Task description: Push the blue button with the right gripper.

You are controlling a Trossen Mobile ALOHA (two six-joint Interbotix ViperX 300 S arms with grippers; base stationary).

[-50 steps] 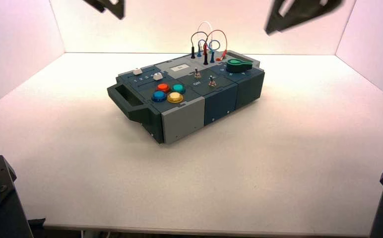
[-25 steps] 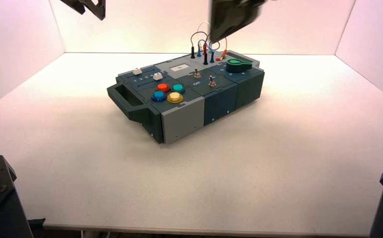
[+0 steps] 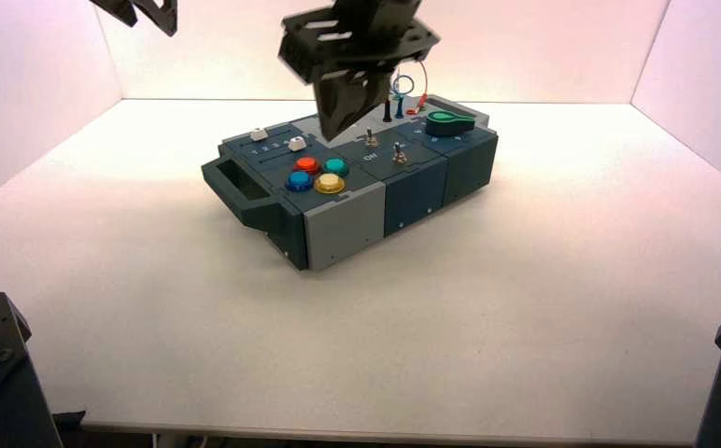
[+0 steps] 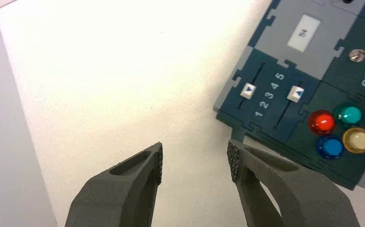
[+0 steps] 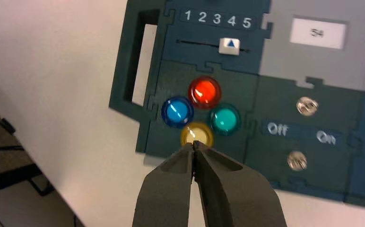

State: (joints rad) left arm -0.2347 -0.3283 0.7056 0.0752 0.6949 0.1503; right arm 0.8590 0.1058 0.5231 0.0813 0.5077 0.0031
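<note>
While my right hand [image 5: 194, 144] hangs above the box [image 3: 346, 240] with its fingers closed together and nothing between them, the blue button [image 3: 299, 181] sits at the near left part of the box, beside the red [image 3: 307, 165] and yellow [image 3: 330, 183] ones. My left hand [image 4: 195, 158] is open and empty, over the far left of the worktop [image 3: 487, 317].

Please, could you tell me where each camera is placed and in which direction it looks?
High: above and behind the arms, facing down on the box; both hands show.
Left wrist: on the left arm, facing the sliders' end; left hand, open.
Right wrist: on the right arm, facing the buttons; right hand, shut.
Both wrist views share the blue button and the "54" display.
</note>
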